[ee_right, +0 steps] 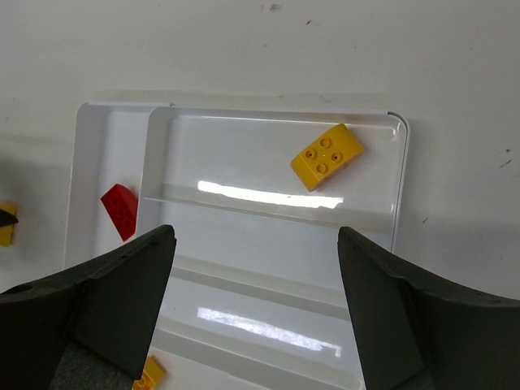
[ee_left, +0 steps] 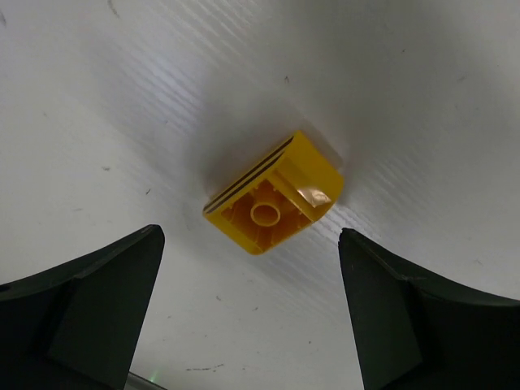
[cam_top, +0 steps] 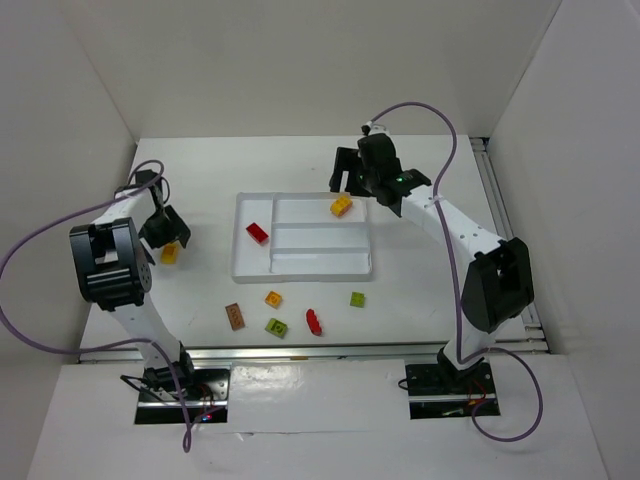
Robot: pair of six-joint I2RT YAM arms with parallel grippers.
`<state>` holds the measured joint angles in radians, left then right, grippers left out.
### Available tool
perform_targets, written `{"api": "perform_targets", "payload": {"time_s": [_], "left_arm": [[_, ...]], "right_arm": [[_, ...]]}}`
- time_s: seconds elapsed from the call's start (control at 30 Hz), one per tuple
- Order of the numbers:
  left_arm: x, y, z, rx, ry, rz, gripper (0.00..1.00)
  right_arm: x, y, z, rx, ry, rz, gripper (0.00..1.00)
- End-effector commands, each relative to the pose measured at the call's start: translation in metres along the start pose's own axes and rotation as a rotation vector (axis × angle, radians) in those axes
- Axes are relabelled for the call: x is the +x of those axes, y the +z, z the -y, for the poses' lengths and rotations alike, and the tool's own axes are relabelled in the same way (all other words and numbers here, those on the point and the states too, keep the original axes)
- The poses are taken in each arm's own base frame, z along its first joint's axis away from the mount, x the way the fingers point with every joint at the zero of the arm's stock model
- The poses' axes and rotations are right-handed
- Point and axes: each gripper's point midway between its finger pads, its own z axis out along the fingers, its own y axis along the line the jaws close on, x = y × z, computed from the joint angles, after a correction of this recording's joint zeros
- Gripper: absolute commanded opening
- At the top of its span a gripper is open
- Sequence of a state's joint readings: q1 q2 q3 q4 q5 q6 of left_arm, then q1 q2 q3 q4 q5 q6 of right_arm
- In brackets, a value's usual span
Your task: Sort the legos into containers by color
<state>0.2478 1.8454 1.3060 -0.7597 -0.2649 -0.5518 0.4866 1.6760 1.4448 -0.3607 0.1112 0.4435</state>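
1. Top external view. Your left gripper (cam_top: 168, 240) hangs near the table's (cam_top: 200, 170) left edge, directly over the loose yellow brick (cam_top: 169, 253); you cannot judge its jaw gap from here. Your right gripper (cam_top: 347, 185) hovers over the far right corner of the tray (cam_top: 303, 271), which sits mid-table. The sorted red brick (cam_top: 257, 232) lies in the tall left section and the sorted yellow brick (cam_top: 341, 206) in the farthest narrow section. Between the tray and the near edge lie a brown brick (cam_top: 235, 316), an orange brick (cam_top: 273, 299), a lime green brick (cam_top: 276, 327), a loose red brick (cam_top: 314, 321) and a second lime green brick (cam_top: 357, 299).

2. Left wrist view. The left gripper (ee_left: 250, 244) has its jaws wide apart and holds nothing. The loose yellow brick (ee_left: 273, 195) lies hollow side up on the table, just beyond the fingertips (ee_left: 150, 244), touching neither.

3. Right wrist view. The right gripper (ee_right: 256, 236) is spread wide and empty above the tray (ee_right: 402, 162). The sorted yellow brick (ee_right: 327, 156) lies studs up, the sorted red brick (ee_right: 122, 210) one compartment over. Nothing lies between the fingers and the tray.
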Motion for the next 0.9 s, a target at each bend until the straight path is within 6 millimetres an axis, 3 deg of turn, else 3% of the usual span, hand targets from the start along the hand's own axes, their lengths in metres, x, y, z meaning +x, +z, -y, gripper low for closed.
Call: {"api": "perform_targets", "payload": {"time_s": [0.0,0.17,0.27,0.43,0.47,0.53,0.57,0.6,0.7,0.73,0.8,0.87], "left_arm": [[-0.005,0.011,0.011,0.050,0.029,-0.005,1.00],[-0.011,0.019,0.009,0.040,0.041,-0.002,0.94],[-0.009,0.026,0.018,0.096,0.031,-0.028,0.82],[-0.003,0.020,0.019,0.124,0.029,-0.028,0.55],[-0.003,0.020,0.019,0.124,0.029,-0.028,0.35],[-0.004,0.013,0.018,0.128,0.028,-0.018,0.21],[-0.007,0.007,0.017,0.132,0.026,-0.010,0.07],[-0.010,0.003,0.018,0.133,0.026,-0.007,0.02],[-0.015,-0.023,0.024,0.159,0.053,0.052,0.00],[-0.014,-0.045,0.038,0.222,0.089,0.089,0.00],[-0.008,-0.069,0.057,0.299,0.137,0.120,0.00],[0.005,-0.104,0.094,0.410,0.239,0.162,0.00]], "right_arm": [[-0.005,-0.003,-0.012,-0.039,-0.006,0.008,0.88],[-0.003,-0.004,-0.016,-0.046,-0.011,0.004,0.88],[-0.002,-0.006,-0.015,-0.046,-0.011,0.004,0.88],[0.002,-0.010,-0.010,-0.031,-0.012,-0.001,0.87],[0.004,-0.011,-0.014,-0.038,-0.017,-0.004,0.87],[0.003,-0.013,-0.020,-0.049,-0.012,0.000,0.87],[0.004,-0.013,-0.023,-0.047,-0.017,0.003,0.87],[0.004,-0.013,-0.023,-0.047,-0.017,0.003,0.87],[0.002,-0.017,-0.017,-0.018,-0.018,0.011,0.87],[0.004,-0.020,-0.015,-0.017,-0.029,0.010,0.87],[0.005,-0.023,-0.018,-0.044,-0.040,0.011,0.87],[0.007,-0.023,-0.017,-0.040,-0.041,0.003,0.85]]}}
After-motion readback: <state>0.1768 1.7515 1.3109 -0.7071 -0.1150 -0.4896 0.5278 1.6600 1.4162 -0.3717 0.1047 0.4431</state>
